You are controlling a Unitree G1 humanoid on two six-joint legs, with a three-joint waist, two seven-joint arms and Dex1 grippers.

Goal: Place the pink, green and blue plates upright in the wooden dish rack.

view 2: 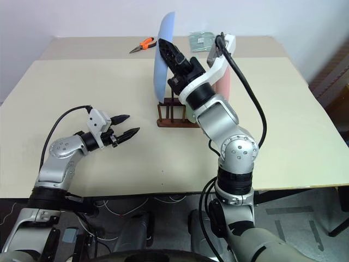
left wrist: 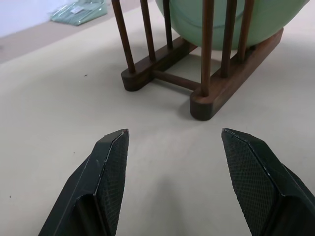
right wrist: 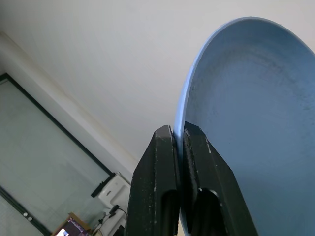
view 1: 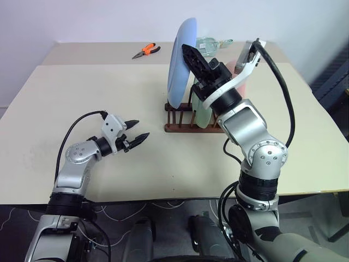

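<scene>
Black-fingered, the left tool (view 1: 134,130) hovers low over the beige surface (view 1: 82,98) with its jaws spread and empty, short of the wooden dish rack (left wrist: 206,93). In the rack stand the green plate (left wrist: 221,19) and the pink plate (view 2: 223,82) (mostly hidden behind the arm). The right tool (right wrist: 178,132) is clamped on the rim of the blue plate (view 1: 180,60), holding it upright at the rack's left end.

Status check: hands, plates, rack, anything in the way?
Right hand shut on blue plate, upright over rack. Left hand open, empty. Green plate racked. Nothing blocking.
</scene>
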